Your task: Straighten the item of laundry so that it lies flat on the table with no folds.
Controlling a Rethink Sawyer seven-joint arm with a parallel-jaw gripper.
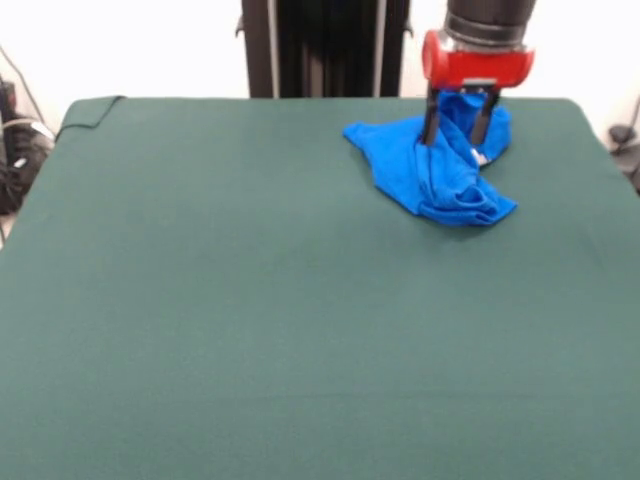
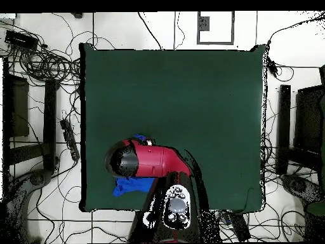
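1. The table (image 1: 250, 330) fills the near ground in the front view, its dark green cloth bare, leaving plenty of room for spreading.
2. Farther back, toward the robot's side and near one corner, lies the item of laundry (image 1: 440, 175), a blue T-shirt bunched into a creased heap with folds overlapping, so it is far from flat.
3. Right over the heap stands the gripper (image 1: 458, 128), its two dark fingers apart and still in the air above the fabric, probably placed there to take a fold and draw it out. No cloth is pinched between them.
4. From overhead, the red arm (image 2: 155, 160) covers most of the shirt.
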